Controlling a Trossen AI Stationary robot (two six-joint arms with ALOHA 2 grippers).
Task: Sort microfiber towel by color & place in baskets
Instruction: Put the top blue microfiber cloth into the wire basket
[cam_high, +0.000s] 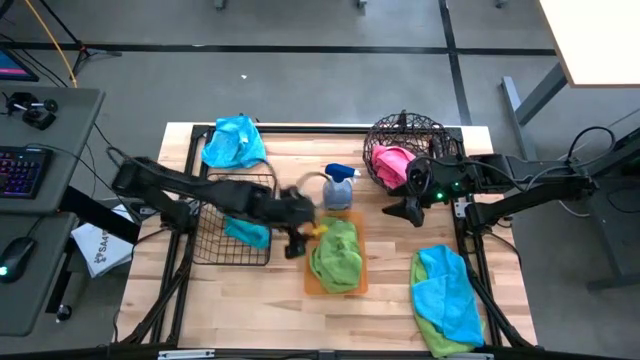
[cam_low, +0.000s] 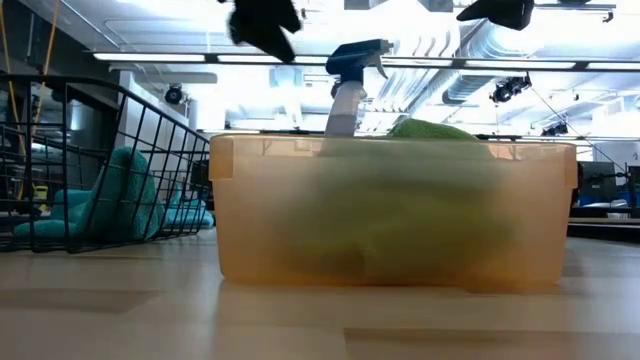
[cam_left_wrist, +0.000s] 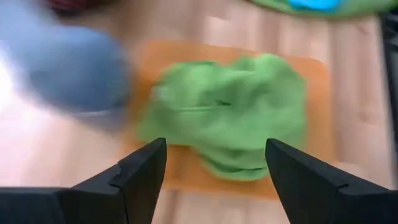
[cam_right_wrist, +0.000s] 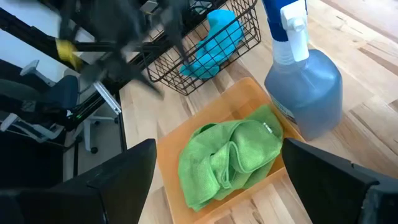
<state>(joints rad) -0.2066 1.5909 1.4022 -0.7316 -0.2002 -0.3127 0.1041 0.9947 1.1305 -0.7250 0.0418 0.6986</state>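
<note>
Both claws open, orange tray (cam_high: 312, 286) edge

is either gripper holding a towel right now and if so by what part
Nothing is held. The left gripper is open above the green towel in the orange tray; the right gripper is open and empty too.

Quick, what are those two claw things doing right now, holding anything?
Left gripper: fingers open, holding nothing, over the green towel in the orange tray.
Right gripper: fingers open, holding nothing.

Bright ceiling strip lights (cam_low: 150, 56); heavy motion blur in left wrist view.
</note>
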